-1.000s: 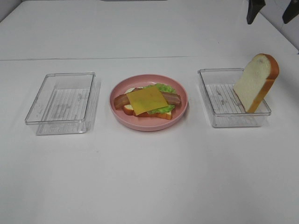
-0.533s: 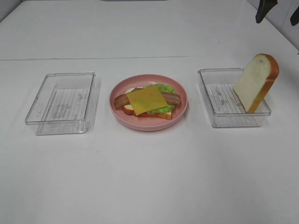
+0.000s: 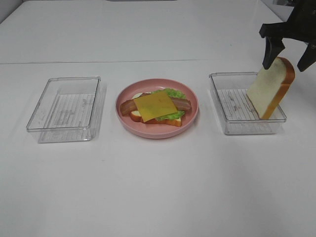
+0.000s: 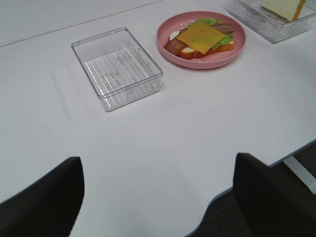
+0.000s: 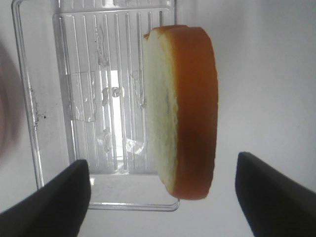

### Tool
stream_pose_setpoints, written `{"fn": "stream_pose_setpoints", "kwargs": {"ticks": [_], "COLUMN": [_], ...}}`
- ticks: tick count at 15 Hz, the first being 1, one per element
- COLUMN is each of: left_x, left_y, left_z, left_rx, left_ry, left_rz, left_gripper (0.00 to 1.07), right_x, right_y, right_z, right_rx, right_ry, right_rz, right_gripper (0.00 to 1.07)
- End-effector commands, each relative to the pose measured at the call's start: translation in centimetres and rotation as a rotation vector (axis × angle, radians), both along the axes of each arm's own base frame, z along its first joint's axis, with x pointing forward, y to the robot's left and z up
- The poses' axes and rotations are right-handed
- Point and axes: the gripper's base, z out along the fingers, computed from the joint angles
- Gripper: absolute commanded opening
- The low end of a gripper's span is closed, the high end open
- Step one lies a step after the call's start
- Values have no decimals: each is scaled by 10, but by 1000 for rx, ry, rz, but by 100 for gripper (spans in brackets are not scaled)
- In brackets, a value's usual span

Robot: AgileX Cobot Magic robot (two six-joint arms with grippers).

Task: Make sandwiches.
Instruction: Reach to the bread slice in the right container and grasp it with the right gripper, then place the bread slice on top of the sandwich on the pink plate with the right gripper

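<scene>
Bread slice [image 3: 271, 87] stands tilted on edge in the right-hand clear tray [image 3: 232, 126], leaning on its right side wall, and the right gripper [image 3: 288, 53] hangs just above its crust, jaws spread wide, gripping nothing. On the pink plate [image 3: 192, 118] the stack is topped with the cheese square [image 3: 154, 104] over bacon [image 3: 183, 104], lettuce [image 3: 172, 92] and the lower bread [image 3: 135, 115]. Left gripper [image 4: 158, 197] sits well back, fingers apart. No writing or labels readable anywhere.
</scene>
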Motion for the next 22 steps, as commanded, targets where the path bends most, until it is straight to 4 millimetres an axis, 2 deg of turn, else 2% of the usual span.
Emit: {"fn": "stream_pose_setpoints", "kwargs": {"ticks": [1, 2, 5, 8, 9, 10, 11, 12, 14, 17, 18, 22], "left_x": [-3, -3, -3, -3, -3, -3, -3, -3, -3, -3, -3, -3], "left_y": [1, 1, 1, 1, 1, 1, 1, 1, 1, 1, 1, 1], "left_z": [0, 0, 0, 0, 0, 0, 0, 0, 0, 0, 0, 0], "left_rx": [-10, -10, -10, -10, -10, -10, -10, -10, -10, -10, -10, -10], "left_ry": [-31, -31, -31, -31, -31, -31, -31, -31, -31, -31, -31, -31], "left_rz": [-6, -6, -6, -6, -6, -6, -6, -6, -6, -6, -6, -6], "left_gripper": [79, 79, 79, 79, 79, 79, 79, 79, 79, 79, 79, 79], "right_x": [2, 3, 5, 7, 7, 7, 7, 6, 4, -1, -8, -19], "right_y": [-1, -1, -1, -1, -1, -1, -1, 0, 0, 4, 12, 31], "right_z": [-10, -11, -17, -26, -26, -26, -26, -26, -22, -5, 19, 51], "right_rx": [-15, -10, -6, -5, -5, -5, -4, -3, 1, 37, 133, 338], "right_ry": [-26, -33, -26, -4, -4, -4, 0, 7, 24, 0, -43, -105], "right_rz": [15, 21, 23, 17, 17, 17, 17, 18, 21, 18, 15, 59], "right_gripper": [76, 74, 59, 57, 34, 25, 9, 0, 0, 0, 0, 0]}}
